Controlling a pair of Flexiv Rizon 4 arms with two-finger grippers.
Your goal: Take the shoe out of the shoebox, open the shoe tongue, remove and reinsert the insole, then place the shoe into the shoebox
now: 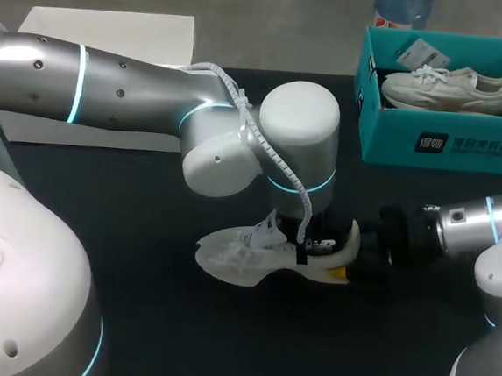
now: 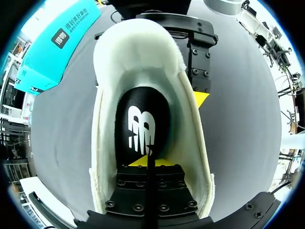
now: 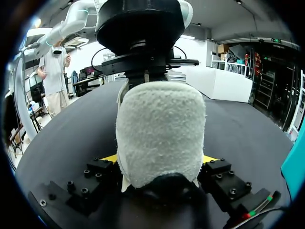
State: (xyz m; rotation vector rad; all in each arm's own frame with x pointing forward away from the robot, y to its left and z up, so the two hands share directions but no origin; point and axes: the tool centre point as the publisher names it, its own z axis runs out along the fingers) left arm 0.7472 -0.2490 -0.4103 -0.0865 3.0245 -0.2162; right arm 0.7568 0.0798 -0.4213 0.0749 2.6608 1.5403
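A white shoe (image 1: 245, 253) lies on its sole on the black table, toe pointing left. My left gripper (image 1: 312, 242) comes down into its opening. In the left wrist view its fingers (image 2: 147, 162) are shut on the heel end of the black insole (image 2: 143, 124), which lies inside the shoe (image 2: 102, 143). My right gripper (image 1: 350, 265) is at the heel. In the right wrist view the fuzzy heel (image 3: 159, 133) fills the gap between the right gripper's (image 3: 159, 160) fingers, which press it from both sides.
The teal shoebox (image 1: 448, 144) stands at the back right with a second white shoe (image 1: 449, 89) in it. It also shows beyond the heel in the left wrist view. A white box (image 1: 106, 30) sits at the back left.
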